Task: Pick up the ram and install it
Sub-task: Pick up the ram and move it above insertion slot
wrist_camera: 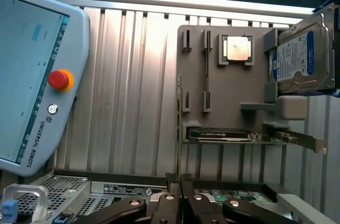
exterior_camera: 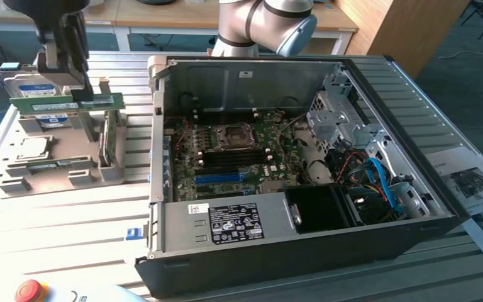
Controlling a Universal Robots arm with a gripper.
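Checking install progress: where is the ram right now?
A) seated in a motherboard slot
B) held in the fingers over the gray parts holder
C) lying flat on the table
B: the ram hangs level in the shut gripper, above the gray parts holder, to the exterior view's left of the open computer case.

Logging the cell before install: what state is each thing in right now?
ram: held level in the claw, outside the computer case.
claw: shut on the ram.
computer case: open, side panel off.
hard drive: parked in the gray holder.
processor: flat in its holder pocket.
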